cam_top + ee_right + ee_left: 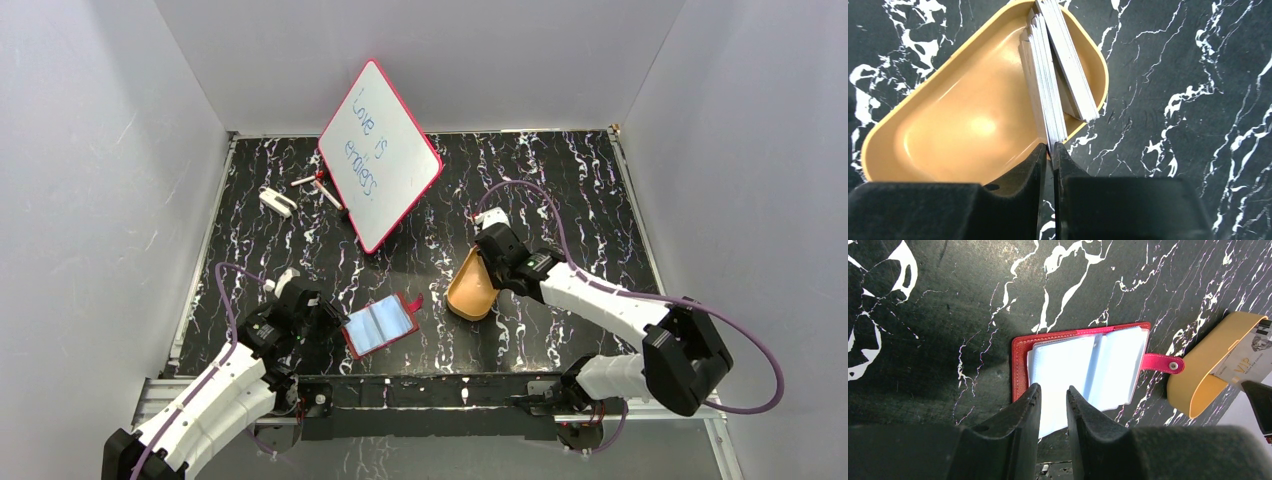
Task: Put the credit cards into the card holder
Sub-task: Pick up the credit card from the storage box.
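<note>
Right pincer point(1050, 146) clenches cards point(1048, 85) edge-on to lift them from tray point(948, 125); left pincer point(1054, 390), part open, is at open holder point(1083, 365), whether touching it unclear.

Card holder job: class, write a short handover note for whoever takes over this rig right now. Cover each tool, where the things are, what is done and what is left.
Left tool: jaws slightly apart at the near edge of the holder; they are not gripping it.
Right tool: shut on the edge of a few cards standing in the tray.
Where: the holder lies open by the left arm; the cards seen are all in the tray.
Done: holder is open; no card seen in it.
Left: lift the cards out and slide them into the holder.
</note>
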`<state>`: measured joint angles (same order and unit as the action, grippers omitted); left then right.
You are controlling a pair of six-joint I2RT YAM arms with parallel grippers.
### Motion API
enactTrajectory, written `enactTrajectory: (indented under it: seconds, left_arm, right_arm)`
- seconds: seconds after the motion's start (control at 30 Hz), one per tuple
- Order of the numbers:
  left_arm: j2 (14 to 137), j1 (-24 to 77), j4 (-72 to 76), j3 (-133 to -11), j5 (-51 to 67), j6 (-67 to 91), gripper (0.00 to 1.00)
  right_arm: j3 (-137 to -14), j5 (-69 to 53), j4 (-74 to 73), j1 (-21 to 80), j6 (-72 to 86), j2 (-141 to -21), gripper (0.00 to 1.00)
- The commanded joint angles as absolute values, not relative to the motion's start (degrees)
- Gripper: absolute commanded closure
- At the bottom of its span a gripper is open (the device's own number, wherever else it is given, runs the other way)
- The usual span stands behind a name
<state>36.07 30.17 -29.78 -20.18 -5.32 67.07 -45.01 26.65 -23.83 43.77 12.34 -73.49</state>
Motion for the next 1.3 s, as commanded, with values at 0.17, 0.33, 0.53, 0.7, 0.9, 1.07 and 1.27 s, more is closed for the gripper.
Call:
enactTrajectory:
  seconds: [0.17, 0.33, 0.53, 0.7, 0.9, 1.07, 1.27]
  left_arm:
    - [35.90, 30.32, -29.87, -19.78, -4.70, 66.65, 0.76]
    - [35.91, 30.32, -29.88, -19.75, -4.66, 66.69, 0.76]
    - [36.09, 30.32, -29.82, -19.82, -4.57, 66.54, 0.76]
    - [36.06, 30.32, -30.28, -20.32, -5.00, 66.54, 0.76]
    - [34.86, 30.33, -31.40, -22.40, -6.77, 66.77, 0.76]
    - [33.80, 30.32, -32.62, -26.48, -7.86, 66.60, 0.74]
    - [28.30, 30.32, -22.39, -29.45, -0.60, 63.66, 0.42]
  right_arm:
    - [-44.57, 19.59, -20.43, 40.87, 15.48, -68.97, 1.00]
    - [-42.93, 17.52, -19.52, 39.38, 16.52, -67.84, 1.00]
    - [-41.96, 15.48, -18.89, 38.42, 18.02, -65.53, 1.00]
    - [-43.52, 14.13, -20.43, 38.41, 19.29, -60.31, 1.00]
    - [-45.33, 8.06, -22.24, 38.41, 19.43, -54.10, 1.00]
    - [-43.80, -1.09, -17.53, 38.42, 21.78, -47.14, 1.00]
    - [-39.24, -21.41, 1.12, 38.44, 30.69, -44.03, 1.00]
